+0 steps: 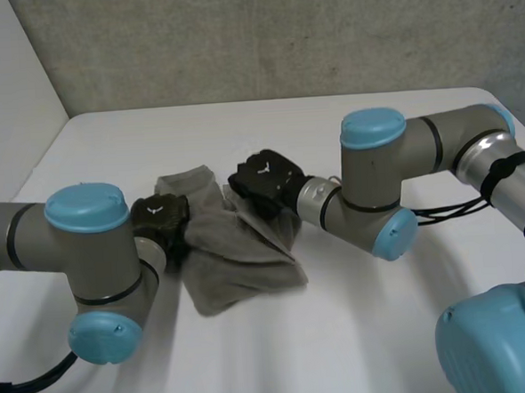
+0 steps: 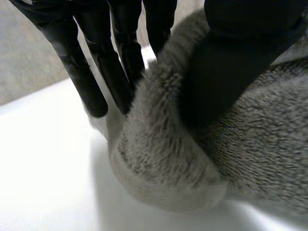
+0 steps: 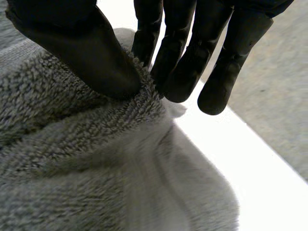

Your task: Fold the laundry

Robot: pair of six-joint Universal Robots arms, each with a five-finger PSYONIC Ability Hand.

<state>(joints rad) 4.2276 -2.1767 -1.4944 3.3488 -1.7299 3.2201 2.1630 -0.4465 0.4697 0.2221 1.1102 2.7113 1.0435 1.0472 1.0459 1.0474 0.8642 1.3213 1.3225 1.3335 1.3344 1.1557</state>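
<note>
Grey and fluffy, the towel lay crumpled in the middle of the white tabletop, between the two arms. The left hand sat at the cloth's left edge, partly hidden behind its own arm. In its wrist view the thumb pressed a rolled fold against the fingers, some of whose tips were lost behind the pile. The right hand was at the towel's far right part, where its thumb and fingers pinched a raised ridge of cloth. How many layers the towel had could not be made out, and both wrist views cut it off.
</note>
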